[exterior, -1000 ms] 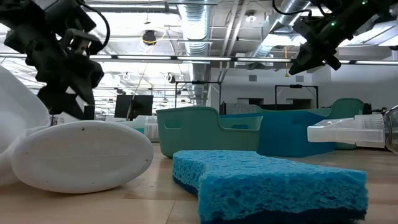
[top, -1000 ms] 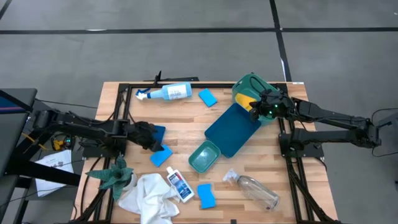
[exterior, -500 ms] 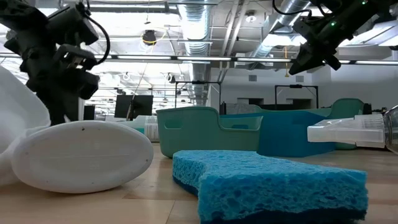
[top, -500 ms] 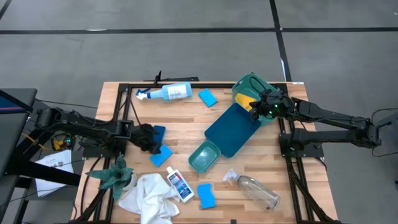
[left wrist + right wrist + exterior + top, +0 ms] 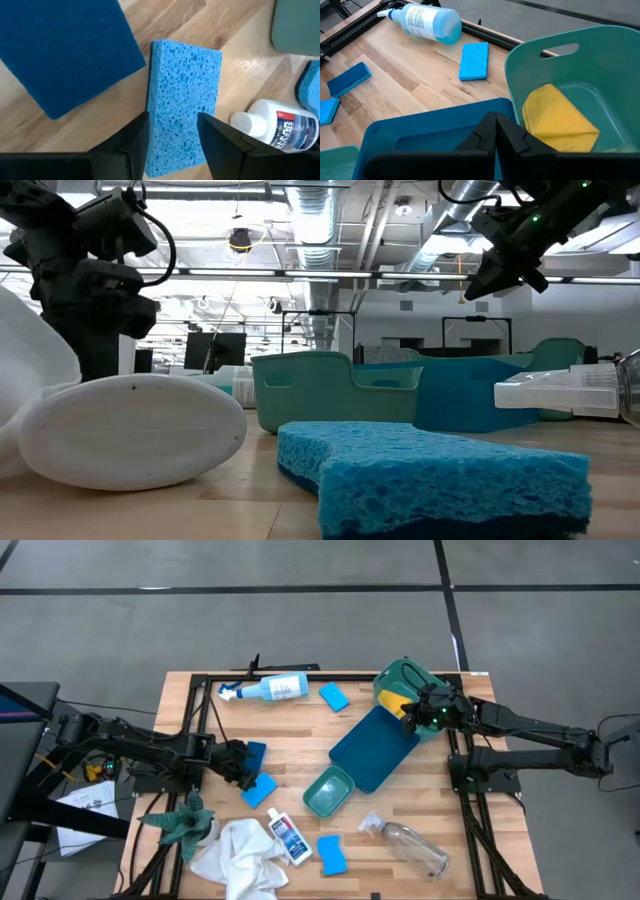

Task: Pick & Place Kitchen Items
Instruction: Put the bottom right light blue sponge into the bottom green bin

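Left pincer [image 5: 172,135] is down low on the wooden surface [image 5: 300,730], fingers spread on either side of a light blue sponge [image 5: 184,102] but not squeezing it. A darker blue pad [image 5: 65,50] lies just beside that sponge. Right pincer [image 5: 495,131] is clenched shut with nothing in it, hanging over the blue tray [image 5: 372,747], right by the green bin [image 5: 390,675] with the yellow pad [image 5: 557,116] inside.
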